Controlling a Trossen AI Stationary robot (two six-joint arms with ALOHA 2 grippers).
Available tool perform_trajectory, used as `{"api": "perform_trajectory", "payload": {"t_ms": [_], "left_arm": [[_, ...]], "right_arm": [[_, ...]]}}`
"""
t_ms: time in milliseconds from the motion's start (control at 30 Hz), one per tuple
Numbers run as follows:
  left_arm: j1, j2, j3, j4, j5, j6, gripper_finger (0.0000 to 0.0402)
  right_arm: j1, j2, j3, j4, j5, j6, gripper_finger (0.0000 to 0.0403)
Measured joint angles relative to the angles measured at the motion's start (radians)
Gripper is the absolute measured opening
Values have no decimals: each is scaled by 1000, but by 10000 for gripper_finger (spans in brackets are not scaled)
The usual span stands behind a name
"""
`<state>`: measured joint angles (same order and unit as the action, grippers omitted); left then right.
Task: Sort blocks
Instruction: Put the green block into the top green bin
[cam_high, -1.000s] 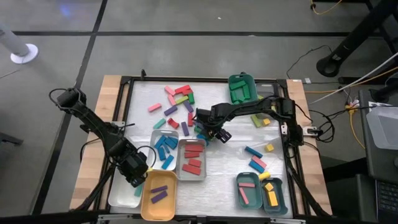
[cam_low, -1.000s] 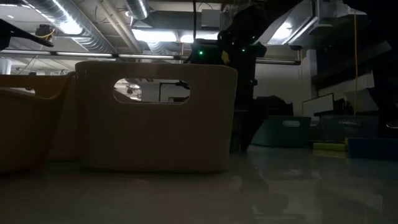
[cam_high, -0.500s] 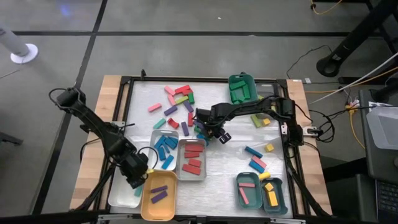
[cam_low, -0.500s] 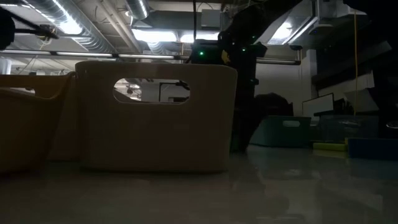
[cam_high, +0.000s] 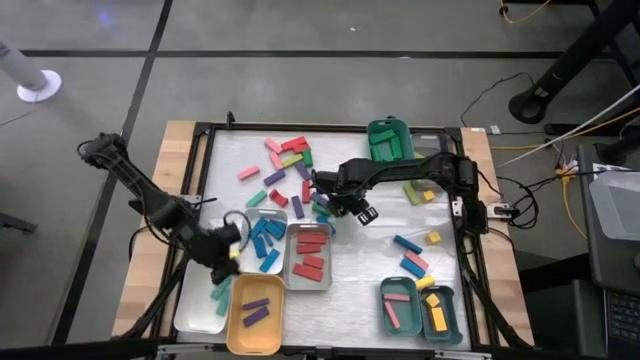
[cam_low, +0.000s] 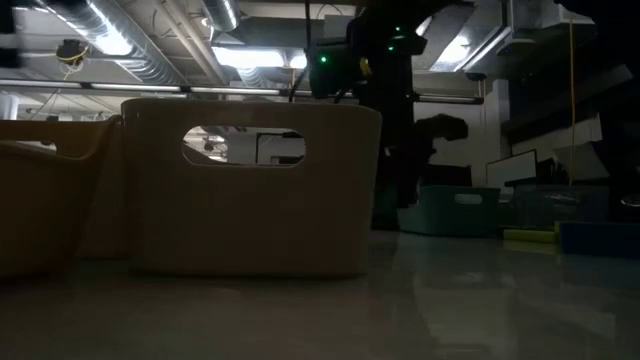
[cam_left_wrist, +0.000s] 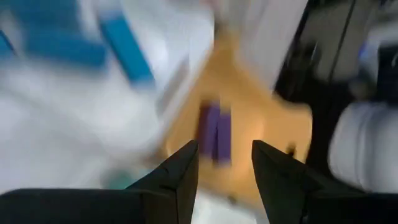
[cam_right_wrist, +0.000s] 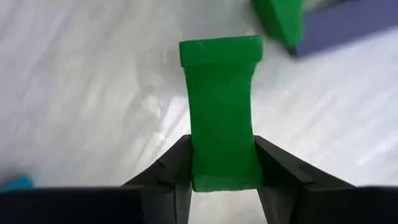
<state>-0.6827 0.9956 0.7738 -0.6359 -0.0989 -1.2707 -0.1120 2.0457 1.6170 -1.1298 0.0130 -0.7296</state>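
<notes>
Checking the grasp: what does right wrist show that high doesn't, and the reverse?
Right wrist only: the right gripper shut on a green block, with another green block and a purple block beyond.

High only: the trays, like the orange tray, and the left gripper open over the white tray.

Both: the white table under the right gripper.

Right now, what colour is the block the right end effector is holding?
Green. The block shows best in the right wrist view.
</notes>
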Motion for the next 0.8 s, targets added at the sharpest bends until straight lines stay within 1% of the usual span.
{"api": "perform_trajectory", "payload": {"t_ms": [133,267,333,400,467,600,700,800], "left_arm": [[47,-64,0,-7,-233,116,136],[104,-101,0,-10,-470,209,136],[133,-107,0,-9,-571,252,136],[166,-107,0,-10,-640,290,136],[202,-105,0,-12,-672,345,136],[295,-103,0,-13,-676,416,136],[379,-104,0,-12,-675,447,136],[469,-100,0,-12,-676,534,136]], "right_arm": [[-2,-12,29,-52,49,0,133],[-16,-29,38,-101,93,5,140],[-39,-50,38,-134,114,29,140],[-69,-74,38,-152,132,56,137],[-107,-99,38,-173,135,76,134],[-204,-170,38,-180,134,98,136],[-297,-202,39,-173,134,98,139],[-400,-214,39,-171,128,107,141]]}}
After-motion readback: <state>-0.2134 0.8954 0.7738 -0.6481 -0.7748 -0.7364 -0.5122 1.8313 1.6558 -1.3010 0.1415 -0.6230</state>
